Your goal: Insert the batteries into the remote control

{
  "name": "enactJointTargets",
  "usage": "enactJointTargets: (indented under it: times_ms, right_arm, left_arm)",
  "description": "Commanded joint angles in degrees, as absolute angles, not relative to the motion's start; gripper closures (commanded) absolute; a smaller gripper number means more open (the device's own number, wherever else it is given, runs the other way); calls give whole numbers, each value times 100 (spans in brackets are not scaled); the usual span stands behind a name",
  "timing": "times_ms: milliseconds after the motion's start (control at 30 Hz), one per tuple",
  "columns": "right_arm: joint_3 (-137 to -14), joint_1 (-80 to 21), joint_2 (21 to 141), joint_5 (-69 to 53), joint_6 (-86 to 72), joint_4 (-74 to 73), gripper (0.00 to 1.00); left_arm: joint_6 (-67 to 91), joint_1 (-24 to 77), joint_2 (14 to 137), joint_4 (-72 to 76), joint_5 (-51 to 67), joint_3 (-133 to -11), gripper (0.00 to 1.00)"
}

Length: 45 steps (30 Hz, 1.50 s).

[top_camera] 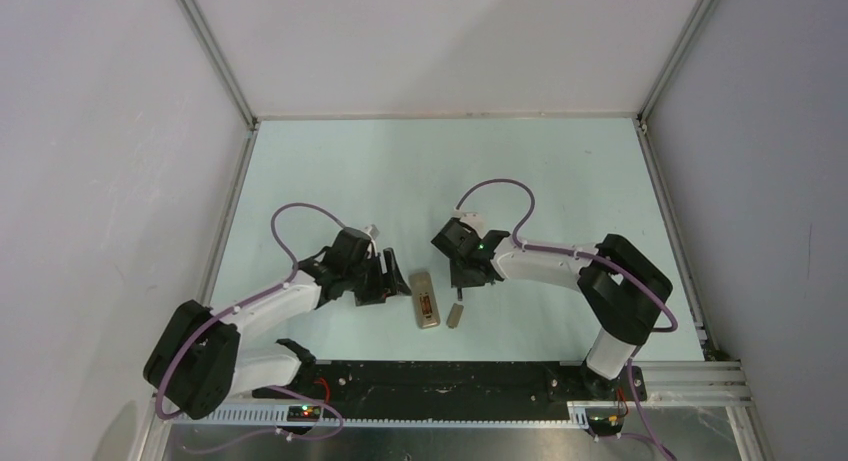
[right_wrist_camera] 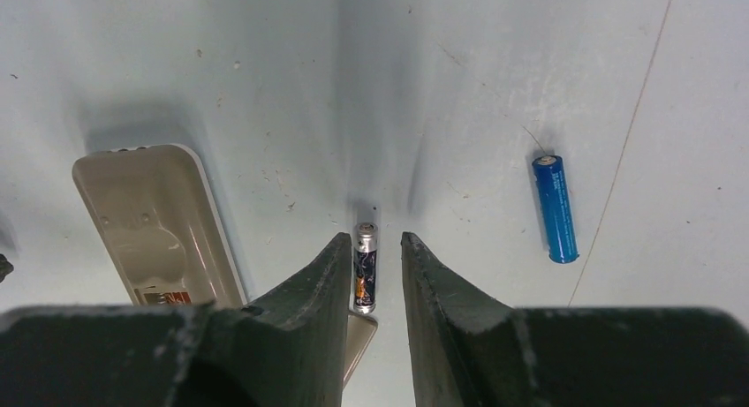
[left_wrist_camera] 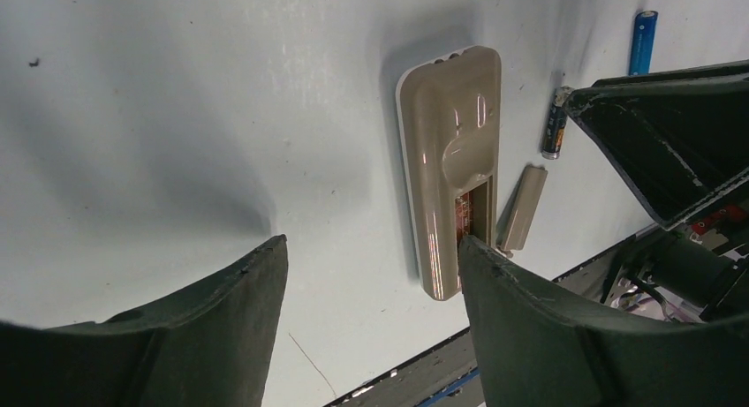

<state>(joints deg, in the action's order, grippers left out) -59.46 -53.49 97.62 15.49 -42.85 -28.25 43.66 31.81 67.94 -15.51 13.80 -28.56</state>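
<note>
A pale mint tabletop (top_camera: 420,171) is seen from above, enclosed by white walls. Two white-and-black robot arms are bolted at its near edge and bent inward toward the middle of the table.

A small oblong remote control (left_wrist_camera: 446,151) is laid on the table between the arms, with its plain beige-grey back turned up. Its battery bay is uncovered at the near end, and something red-orange can be made out inside it. A small flat beige-grey cover piece (left_wrist_camera: 521,208) is laid just beside the remote's near end, on the right arm's side.

The left gripper (left_wrist_camera: 373,245) is held spread wide above the table just beside the remote, and nothing is gripped. The right gripper (right_wrist_camera: 375,239) is lowered over a tiny dark cylindrical battery (right_wrist_camera: 365,266), which is lying flat on the table just beyond the cover piece. Its jaws are narrowed around the battery, but a gap is visible on one side, so no clamp is shown.

A bright blue cylindrical battery (right_wrist_camera: 556,208) is lying loose on the table, further right.
</note>
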Motion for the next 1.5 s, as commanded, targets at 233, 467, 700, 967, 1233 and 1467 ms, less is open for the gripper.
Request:
enactJointTargets:
  times_ms: [233, 467, 700, 967, 1233, 1467]
  right_arm:
    - [-5941, -5328, 10084, 1197, -4116, -2593, 67]
    - [-5941, -5419, 9987, 1437, -4153, -2664, 89]
    - [-5936, -5777, 9258, 1974, -3977, -2562, 92]
    - [-5366, -6652, 8319, 2841, -3862, -1290, 91]
    - [-4950, -7149, 8584, 3292, -3633, 18, 91]
    - [-4948, -7202, 8993, 3388, -3417, 592, 91]
  left_arm:
    - [4466, 3268, 6840, -1399, 1374, -3110, 26]
    - [4523, 3277, 6842, -1401, 1340, -3076, 26]
    - [4488, 3308, 6982, -1405, 1423, -3154, 25]
    - [4552, 3322, 7342, -1403, 1552, -3261, 31]
    - [4653, 3272, 7540, -1400, 1530, -3325, 40]
    - [4704, 3096, 7364, -1400, 1625, -3184, 42]
